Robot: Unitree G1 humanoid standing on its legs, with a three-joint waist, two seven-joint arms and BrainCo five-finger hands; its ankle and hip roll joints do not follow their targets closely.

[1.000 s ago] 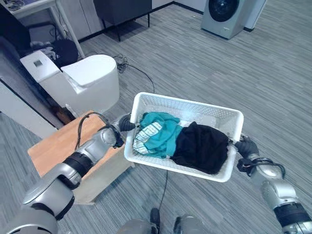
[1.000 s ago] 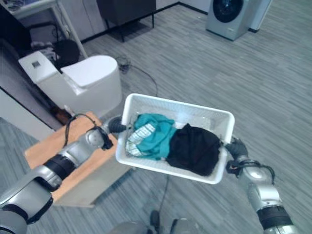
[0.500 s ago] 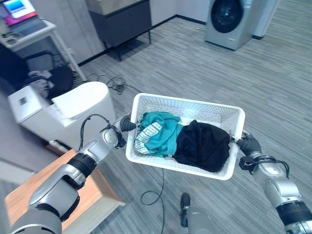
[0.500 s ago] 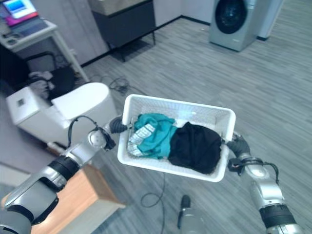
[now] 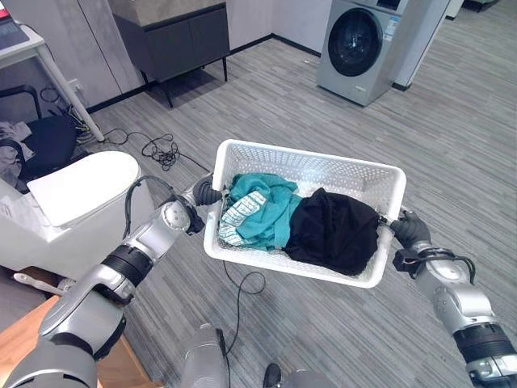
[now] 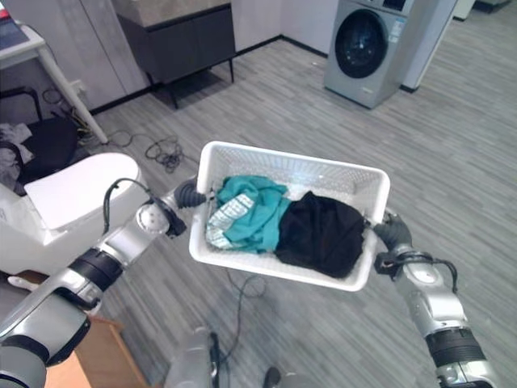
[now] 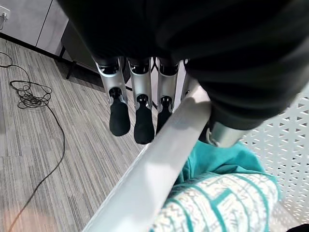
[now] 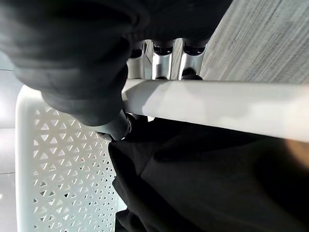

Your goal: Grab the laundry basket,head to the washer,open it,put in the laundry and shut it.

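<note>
One white perforated laundry basket (image 5: 355, 179) is held in the air in front of the robot, above a grey wood-plank floor (image 5: 452, 153). The basket holds two pieces of laundry: a teal garment (image 5: 266, 208) with a pale patterned part on the robot's left side, and a black garment (image 5: 335, 230) on the right side, the two touching in the middle.

Two hands carry the basket, one at each short end. The left hand (image 5: 203, 194) is at the left rim; the left wrist view shows its fingers (image 7: 137, 108) reaching down the outside of the white rim (image 7: 154, 169) with the thumb on the inner side, so the rim is pinched between them, and the teal cloth lies just inside. The right hand (image 5: 409, 230) is at the right rim; the right wrist view shows its fingers (image 8: 164, 63) behind the white rim bar (image 8: 217, 108) and the thumb in front of it, clamping it, with the black cloth directly beside it and the basket's perforated wall (image 8: 67, 164) beyond.

The head views also show the room. One grey front-loading washer (image 5: 359, 48) stands at the far side, well apart from the basket, its round dark door closed. One dark cabinet on legs (image 5: 174, 36) stands against the far wall. One white toilet-shaped unit (image 5: 69, 190) sits to the robot's left, and one tangle of black cable (image 5: 157, 148) lies on the floor beyond it.
</note>
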